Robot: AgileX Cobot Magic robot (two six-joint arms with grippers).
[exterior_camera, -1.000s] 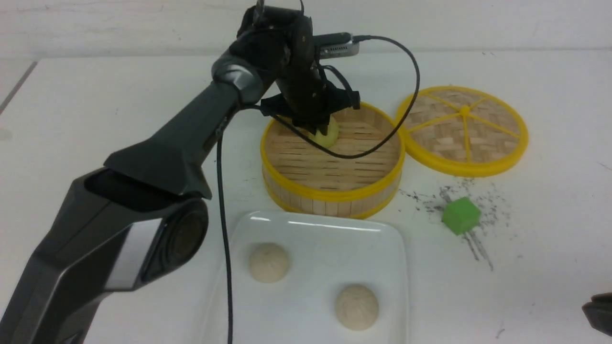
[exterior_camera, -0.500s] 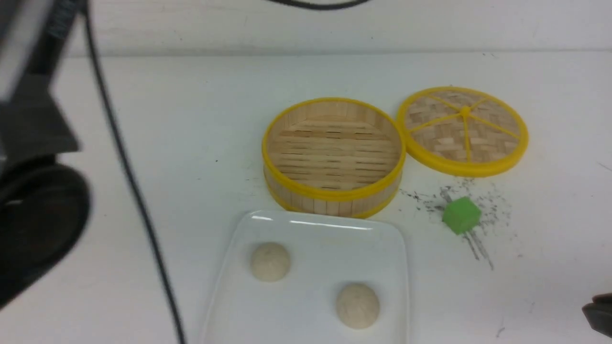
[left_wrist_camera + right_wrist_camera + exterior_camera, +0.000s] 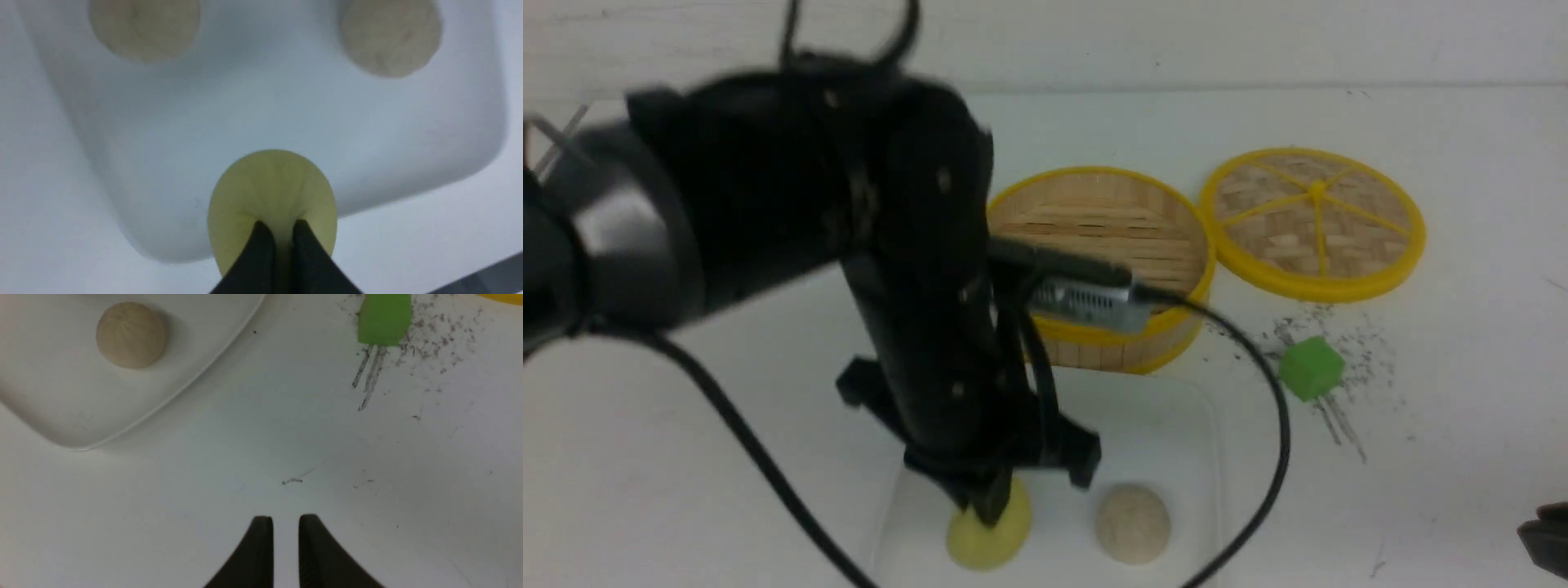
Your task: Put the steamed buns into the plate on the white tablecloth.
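Observation:
My left gripper (image 3: 992, 510) is shut on the pale yellow steamed bun (image 3: 988, 537) and holds it low over the near left part of the white plate (image 3: 1176, 425). In the left wrist view the fingertips (image 3: 261, 241) pinch the yellow bun (image 3: 271, 192) by the plate's (image 3: 265, 102) rim. Two beige buns (image 3: 145, 24) (image 3: 390, 36) lie in the plate. In the front view one beige bun (image 3: 1133, 523) shows; the arm hides the other. My right gripper (image 3: 284, 522) is partly open and empty above the white tablecloth (image 3: 367, 477), to the right of the plate (image 3: 61, 396).
The bamboo steamer basket (image 3: 1119, 237) stands behind the plate with no buns showing in it, partly hidden by my left arm. Its woven lid (image 3: 1313, 220) lies to its right. A green cube (image 3: 1309, 367) sits on dark scuff marks, right of the plate.
My left arm lifted the yellow bun out of the steamer basket and swung back toward me. It now holds the bun over the plate. The right gripper has not moved.

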